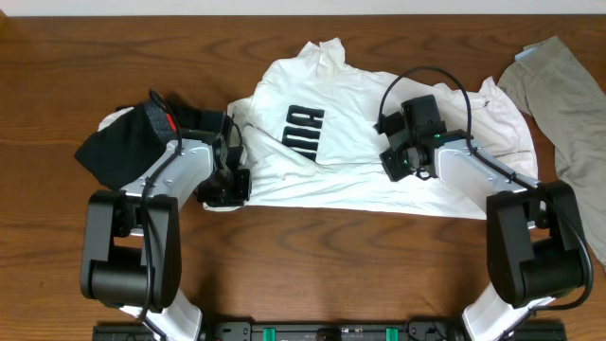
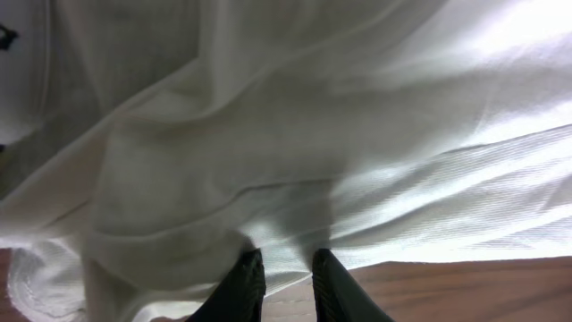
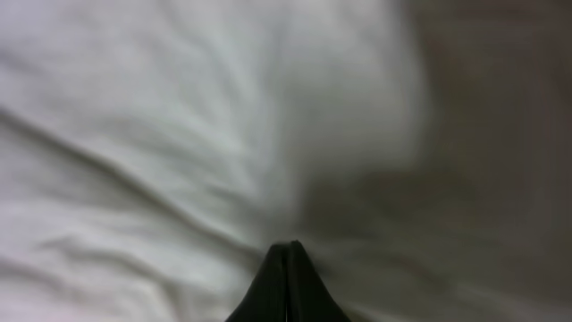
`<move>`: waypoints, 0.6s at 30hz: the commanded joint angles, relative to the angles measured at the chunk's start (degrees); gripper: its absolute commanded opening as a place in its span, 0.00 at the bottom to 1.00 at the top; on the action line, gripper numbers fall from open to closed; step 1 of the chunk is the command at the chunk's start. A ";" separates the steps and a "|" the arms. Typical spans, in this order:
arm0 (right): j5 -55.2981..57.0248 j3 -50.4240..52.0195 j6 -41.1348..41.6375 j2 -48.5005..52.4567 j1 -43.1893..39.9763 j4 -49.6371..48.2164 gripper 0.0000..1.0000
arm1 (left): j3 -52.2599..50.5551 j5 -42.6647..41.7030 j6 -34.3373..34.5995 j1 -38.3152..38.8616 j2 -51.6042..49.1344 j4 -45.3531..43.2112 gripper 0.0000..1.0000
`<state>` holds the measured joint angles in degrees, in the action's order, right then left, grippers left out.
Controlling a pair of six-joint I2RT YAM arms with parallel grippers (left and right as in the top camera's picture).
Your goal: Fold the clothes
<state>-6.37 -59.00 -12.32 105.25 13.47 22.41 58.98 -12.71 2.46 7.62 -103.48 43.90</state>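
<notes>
The table [image 1: 312,270] is showing a dark brown wood surface, with the grain running from the left edge to the right edge. Bare wood is lying exposed along the near edge, at both near corners and in a band along the far edge. In the left wrist view, a strip of the same brown table [image 2: 474,286] is appearing at the lower right. In the right wrist view, a blurred brown area is occupying the upper right; its nature cannot be told. A pale strip [image 1: 284,6] is running beyond the far edge. A black rail [image 1: 322,332] with green fittings is sitting along the middle of the near edge.
</notes>
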 commanded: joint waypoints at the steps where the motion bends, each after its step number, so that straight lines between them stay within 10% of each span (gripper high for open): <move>1: 3.15 -0.11 3.17 0.28 -2.16 -1.77 0.01 | 0.11 3.80 -1.14 -0.70 -0.22 0.85 0.22; 8: -5.18 -2.08 0.46 -0.11 -5.60 2.01 0.03 | 0.11 3.80 -1.14 -0.70 -0.22 0.76 0.22; 12: -14.03 -3.26 -3.23 -1.84 -4.66 8.04 0.27 | 0.11 3.80 -1.14 -0.70 -0.22 0.61 0.23; 18: -13.97 -3.23 -7.10 -2.82 0.00 13.70 0.11 | 0.11 3.80 -1.14 -0.70 -0.22 0.61 0.23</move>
<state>-17.65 -61.17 -16.73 103.83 11.18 35.48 58.98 -11.64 2.46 7.55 -103.44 44.21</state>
